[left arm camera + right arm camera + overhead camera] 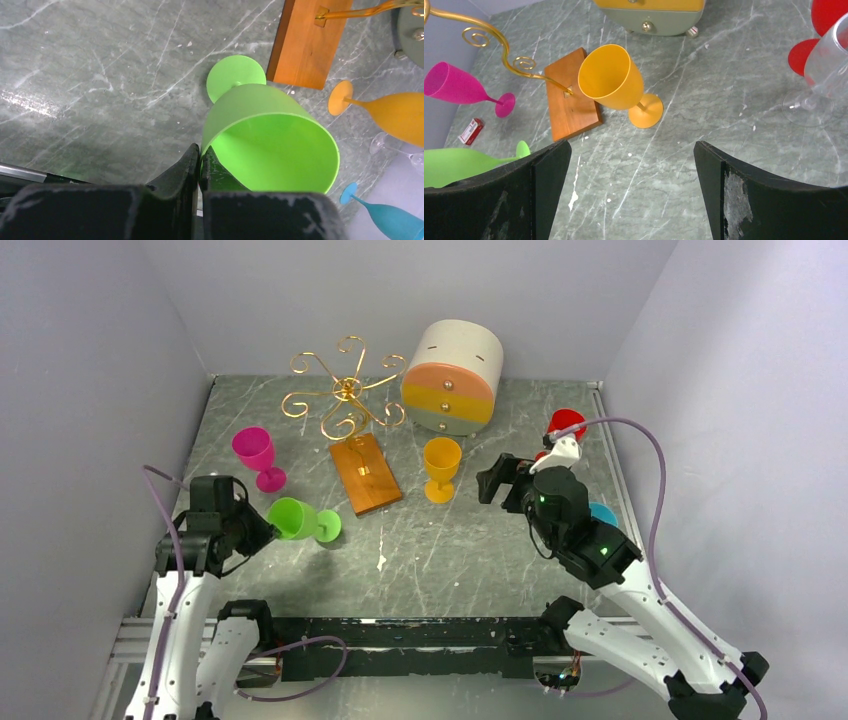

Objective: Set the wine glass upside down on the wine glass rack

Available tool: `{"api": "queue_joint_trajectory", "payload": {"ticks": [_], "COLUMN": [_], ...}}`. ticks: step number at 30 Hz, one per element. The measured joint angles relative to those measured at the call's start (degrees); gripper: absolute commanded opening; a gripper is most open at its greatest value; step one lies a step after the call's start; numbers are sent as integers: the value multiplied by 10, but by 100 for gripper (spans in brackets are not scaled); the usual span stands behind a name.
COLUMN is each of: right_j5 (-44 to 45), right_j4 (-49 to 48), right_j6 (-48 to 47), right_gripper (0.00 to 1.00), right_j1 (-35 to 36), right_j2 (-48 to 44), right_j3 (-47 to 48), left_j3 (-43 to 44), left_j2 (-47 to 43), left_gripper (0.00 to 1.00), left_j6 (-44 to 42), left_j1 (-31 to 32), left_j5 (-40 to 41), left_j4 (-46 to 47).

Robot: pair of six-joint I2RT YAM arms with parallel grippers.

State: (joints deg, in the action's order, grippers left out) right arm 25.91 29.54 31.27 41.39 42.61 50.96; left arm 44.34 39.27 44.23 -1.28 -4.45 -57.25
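— Where is the green wine glass [298, 518]?
— Tilted over, the left gripper [200, 159] pinching its rim wall; the rack [345, 390] is at one o'clock. It is probably light, slick plastic. The right gripper [631, 147] hangs spread, empty.

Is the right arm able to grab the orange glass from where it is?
Probably yes. The right gripper is open and faces the orange glass, which stands upright with only bare table between them.
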Motion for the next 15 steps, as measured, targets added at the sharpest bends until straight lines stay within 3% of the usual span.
{"api": "queue_joint_trajectory", "payload": {"ticks": [6,15], "right_j5": [-23,-177], "right_j4": [-32,-105], "right_j6": [-35,-56], "right_gripper": [97,79], "right_j1": [0,0], "right_j2": [-7,41], "right_j3": [-30,-38], "left_j3": [19,24], "left_j2": [-29,-111], "left_gripper": [7,7], "left_j6": [-27,-84], "left_j1": [0,0], "left_j5": [-3,-89], "left_j4": [5,40]}}
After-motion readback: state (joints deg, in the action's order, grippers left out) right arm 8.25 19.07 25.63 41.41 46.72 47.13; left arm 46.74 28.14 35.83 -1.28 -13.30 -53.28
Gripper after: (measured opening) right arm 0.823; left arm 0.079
